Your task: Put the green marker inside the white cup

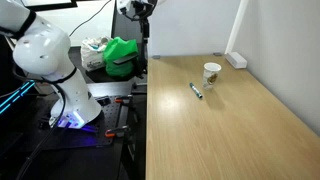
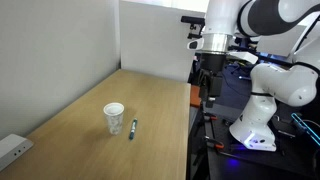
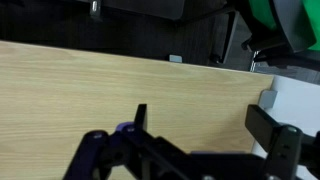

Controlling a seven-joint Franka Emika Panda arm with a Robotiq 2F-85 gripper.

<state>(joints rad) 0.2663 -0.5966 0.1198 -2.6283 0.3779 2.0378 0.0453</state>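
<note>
The white cup (image 1: 211,73) stands upright on the wooden table (image 1: 230,130). It also shows in the other exterior view (image 2: 114,117). The green marker (image 1: 197,91) lies flat on the table just beside the cup, not touching it, and shows in both exterior views (image 2: 133,127). My gripper (image 2: 205,85) hangs above the table's edge near the robot, far from both, and is also in an exterior view (image 1: 146,38). In the wrist view its jaws (image 3: 205,125) are open and empty over bare wood. The cup and marker are out of the wrist view.
A green cloth-like object (image 1: 122,55) lies on the stand beside the table, also in the wrist view (image 3: 290,20). A white box (image 1: 236,60) sits at the table's edge by the wall (image 2: 12,150). The robot base (image 2: 262,125) stands off the table.
</note>
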